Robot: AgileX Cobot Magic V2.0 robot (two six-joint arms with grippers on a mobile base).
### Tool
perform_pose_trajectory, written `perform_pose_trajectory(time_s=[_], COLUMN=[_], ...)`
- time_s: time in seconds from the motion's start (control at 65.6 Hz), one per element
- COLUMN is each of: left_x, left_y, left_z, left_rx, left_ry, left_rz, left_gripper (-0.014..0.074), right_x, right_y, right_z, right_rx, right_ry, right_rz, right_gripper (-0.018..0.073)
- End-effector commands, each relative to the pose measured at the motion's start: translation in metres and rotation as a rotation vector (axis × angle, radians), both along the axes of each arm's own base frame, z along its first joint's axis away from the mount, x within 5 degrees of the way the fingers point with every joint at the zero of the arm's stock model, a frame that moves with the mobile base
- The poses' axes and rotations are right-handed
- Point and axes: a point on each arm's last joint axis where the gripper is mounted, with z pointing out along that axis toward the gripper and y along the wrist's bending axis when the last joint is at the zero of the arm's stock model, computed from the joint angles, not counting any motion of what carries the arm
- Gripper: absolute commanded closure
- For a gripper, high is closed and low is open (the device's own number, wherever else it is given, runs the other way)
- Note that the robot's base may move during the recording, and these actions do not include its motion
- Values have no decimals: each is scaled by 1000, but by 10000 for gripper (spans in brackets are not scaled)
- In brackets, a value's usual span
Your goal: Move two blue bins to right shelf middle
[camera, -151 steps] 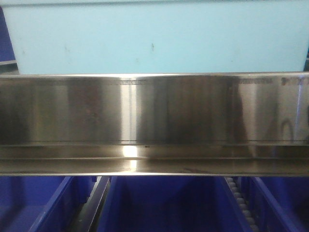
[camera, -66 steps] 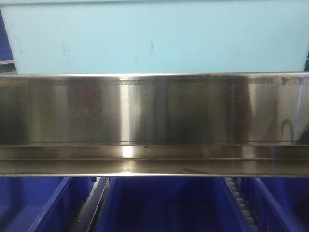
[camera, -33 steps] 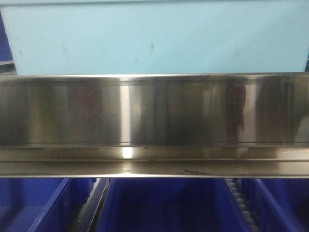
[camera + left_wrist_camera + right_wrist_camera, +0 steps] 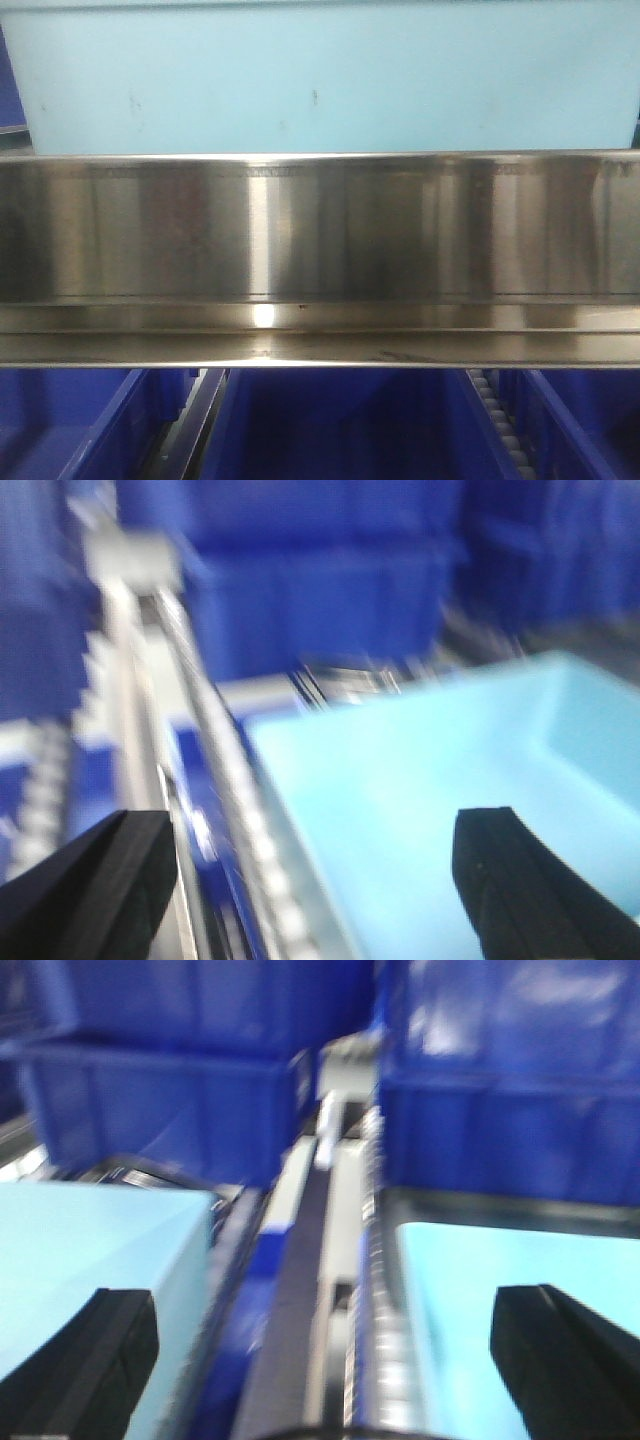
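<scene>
Both wrist views motion-blurred; in the front view, blue bins (image 4: 340, 425) cut by lower edge, tops hidden behind rail (image 4: 320, 240), pale bin (image 4: 320, 80) cropped above.

A steel shelf beam (image 4: 320, 255) spans the front view, barring the way between the pale blue bin (image 4: 320, 75) above and the dark blue bins (image 4: 340, 425) below. At the right wrist a roller rail (image 4: 330, 1260) fills the gap between two pale bins, dark bins walling the back; at the left wrist one pale bin's open top lies free
</scene>
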Motion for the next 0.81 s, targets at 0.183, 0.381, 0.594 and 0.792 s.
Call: perform_pose_trajectory(time_s=[0.183, 0.381, 0.594, 0.792], left_x=[49, 83, 111, 131], left_y=[-33, -47, -52, -62], left_z=[5, 8, -15, -47], left_rx=[116, 136, 235, 307], left_ry=[275, 399, 532, 659], left_rz=[-47, 24, 136, 141], left_gripper=[36, 7, 8, 8], right_x=[60, 110, 151, 174], right_y=[39, 57, 76, 100], right_z=[41, 47, 30, 2], right_rx=[-61, -66, -73, -49], right_ry=[271, 539, 714, 815], right_rz=[206, 219, 227, 225], right_gripper=[-9, -9, -9, -9])
